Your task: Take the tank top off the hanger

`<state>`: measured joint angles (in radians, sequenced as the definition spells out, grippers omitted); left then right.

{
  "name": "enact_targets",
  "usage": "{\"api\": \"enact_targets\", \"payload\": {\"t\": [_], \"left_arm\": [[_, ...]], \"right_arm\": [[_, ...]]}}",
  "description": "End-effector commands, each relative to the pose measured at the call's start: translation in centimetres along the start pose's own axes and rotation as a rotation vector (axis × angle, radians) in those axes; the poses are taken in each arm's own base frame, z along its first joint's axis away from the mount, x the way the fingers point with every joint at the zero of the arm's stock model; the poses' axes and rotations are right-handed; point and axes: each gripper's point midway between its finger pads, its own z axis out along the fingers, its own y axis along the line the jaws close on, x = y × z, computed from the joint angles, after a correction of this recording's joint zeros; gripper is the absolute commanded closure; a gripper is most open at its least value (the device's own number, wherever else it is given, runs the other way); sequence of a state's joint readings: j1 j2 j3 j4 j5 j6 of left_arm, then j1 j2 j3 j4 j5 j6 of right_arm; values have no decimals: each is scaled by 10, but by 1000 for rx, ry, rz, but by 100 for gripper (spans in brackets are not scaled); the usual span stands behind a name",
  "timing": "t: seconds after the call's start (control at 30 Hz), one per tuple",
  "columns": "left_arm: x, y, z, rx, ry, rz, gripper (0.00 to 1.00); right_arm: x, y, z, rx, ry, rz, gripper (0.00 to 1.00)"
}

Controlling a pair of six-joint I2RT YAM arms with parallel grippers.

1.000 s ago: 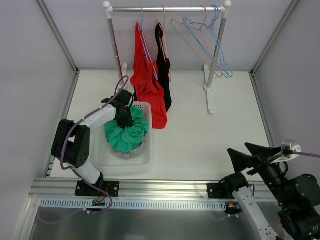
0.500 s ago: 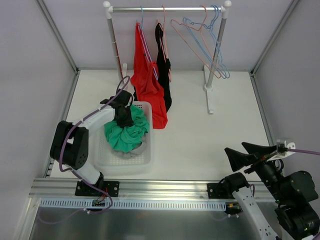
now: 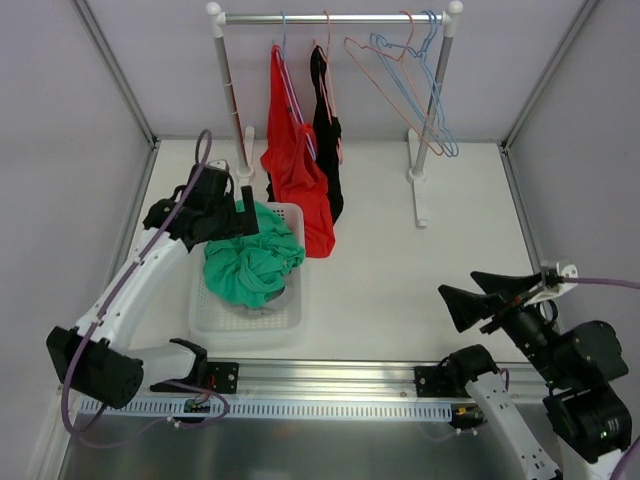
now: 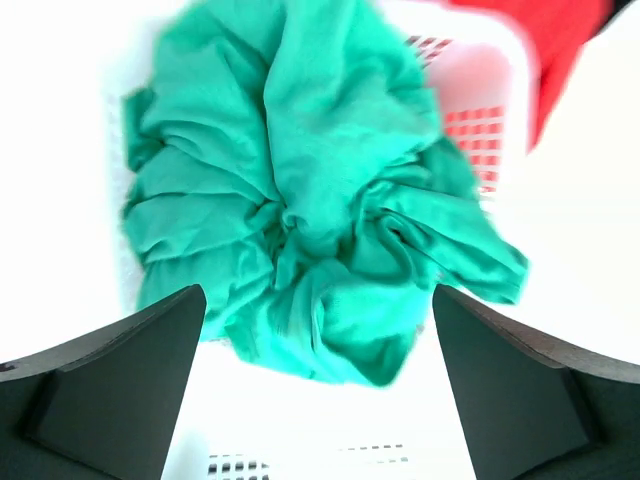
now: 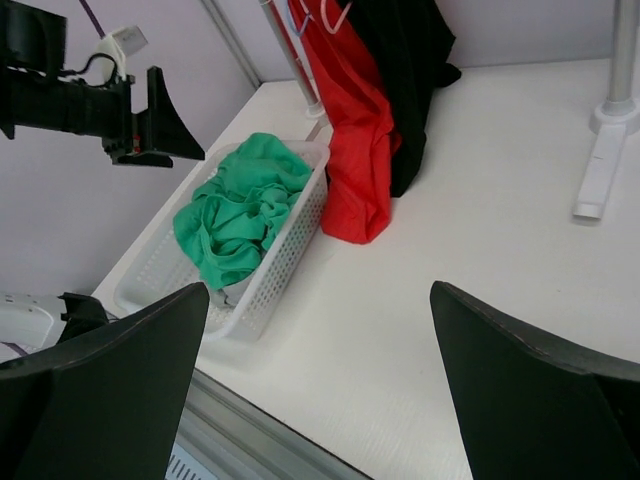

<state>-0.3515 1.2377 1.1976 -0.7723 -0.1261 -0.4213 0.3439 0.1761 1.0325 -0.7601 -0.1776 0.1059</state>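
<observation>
A crumpled green tank top [image 3: 250, 265] [image 4: 310, 210] lies in the white basket [image 3: 292, 318], with nothing gripping it. My left gripper [image 3: 240, 215] [image 4: 315, 300] hovers above it, open, nothing between its fingers. A red tank top [image 3: 297, 175] [image 5: 355, 140] and a black one [image 3: 326, 130] [image 5: 410, 80] hang on hangers from the rail [image 3: 330, 17]; the red hem droops beside the basket's far right corner. My right gripper [image 3: 457, 288] [image 5: 318, 290] is open and empty, above the table's near right, well away from the clothes.
Several empty wire hangers [image 3: 405, 75] hang at the rail's right end. The rack's right post stands on a white foot [image 3: 421, 195] [image 5: 597, 170]. Grey cloth [image 3: 270, 305] lies under the green top. Enclosure walls stand on both sides.
My left gripper has opened, let go of the green tank top and risen up and to the left. The top now rests loose in the basket. My right gripper shifted slightly left.
</observation>
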Motion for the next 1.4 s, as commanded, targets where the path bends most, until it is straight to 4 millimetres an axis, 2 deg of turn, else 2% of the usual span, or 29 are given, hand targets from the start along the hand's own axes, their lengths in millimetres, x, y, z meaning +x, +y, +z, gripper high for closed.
{"api": "enact_targets", "payload": {"t": [0.0, 0.03, 0.1, 0.13, 0.17, 0.2, 0.23, 0.27, 0.3, 0.33, 0.37, 0.4, 0.43, 0.47, 0.5, 0.53, 0.57, 0.6, 0.63, 0.67, 0.7, 0.73, 0.77, 0.83, 0.9, 1.03, 1.13, 1.2, 1.37], "left_arm": [[-11, 10, -53, 11, -85, 20, 1], [-17, 9, -65, 25, -119, 20, 1], [-22, 12, -94, 57, -205, 14, 1], [-24, 13, -103, 67, -238, 10, 1], [-24, 18, -122, 81, -303, -1, 1], [-22, 22, -129, 83, -330, -2, 1], [-20, 26, -134, 86, -352, 1, 1], [-16, 30, -147, 103, -397, 1, 1], [-11, 33, -149, 105, -405, 19, 1], [-2, 35, -144, 108, -391, 35, 1], [4, 36, -142, 112, -387, 49, 1], [9, 41, -144, 114, -412, 53, 1], [21, 48, -127, 78, -379, 63, 1], [23, 53, -126, 68, -413, 50, 1], [26, 57, -122, 54, -424, 24, 1], [35, 62, -109, 37, -409, 16, 1], [36, 61, -107, 51, -426, 1, 1], [44, 62, -102, 61, -429, -14, 1], [47, 61, -100, 77, -429, -17, 1], [48, 61, -101, 87, -443, -25, 1], [48, 61, -102, 89, -445, -24, 1], [47, 61, -104, 89, -455, -24, 1], [46, 62, -105, 87, -467, -27, 1], [47, 64, -102, 75, -462, -31, 1], [49, 58, -93, 87, -422, -14, 1], [51, 52, -81, 87, -355, 10, 2], [52, 50, -79, 94, -342, 14, 1], [53, 51, -79, 95, -348, 8, 1], [52, 51, -84, 106, -371, 7, 1]], "right_arm": [[-11, 27, 34, -144, 52, 25, 1], [-16, 33, 53, -179, 72, 40, 1], [-23, 48, 69, -259, 108, 70, 1], [-22, 46, 94, -255, 165, 89, 1], [-24, 47, 104, -257, 189, 89, 1], [-30, 43, 127, -229, 216, 77, 1], [-43, 45, 126, -226, 179, 50, 1], [-35, 35, 152, -185, 235, 49, 0], [-56, 35, 163, -151, 197, 16, 1], [-54, 33, 175, -133, 225, -19, 1], [-43, 24, 202, -96, 281, -30, 1], [-47, 17, 216, -49, 278, -54, 0], [-65, 26, 226, -61, 246, -114, 1], [-67, 26, 240, -48, 250, -141, 2], [-54, 12, 269, 10, 293, -164, 5], [-55, 11, 283, 23, 294, -186, 8], [-79, 19, 295, 18, 240, -219, 10], [-61, 3, 326, 76, 291, -235, 16], [-62, 1, 340, 99, 289, -255, 17], [-93, 9, 350, 93, 220, -302, 18], [-94, 6, 361, 116, 223, -326, 19], [-75, -1, 386, 131, 260, -344, 21], [-96, 8, 392, 115, 204, -364, 21], [-91, 10, 411, 104, 200, -365, 24], [-103, 17, 419, 81, 148, -360, 27], [-95, 22, 441, 53, 121, -373, 33], [-78, 16, 462, 74, 130, -415, 41], [-79, 15, 466, 91, 110, -425, 48], [-85, 13, 474, 110, 69, -422, 58]]}}
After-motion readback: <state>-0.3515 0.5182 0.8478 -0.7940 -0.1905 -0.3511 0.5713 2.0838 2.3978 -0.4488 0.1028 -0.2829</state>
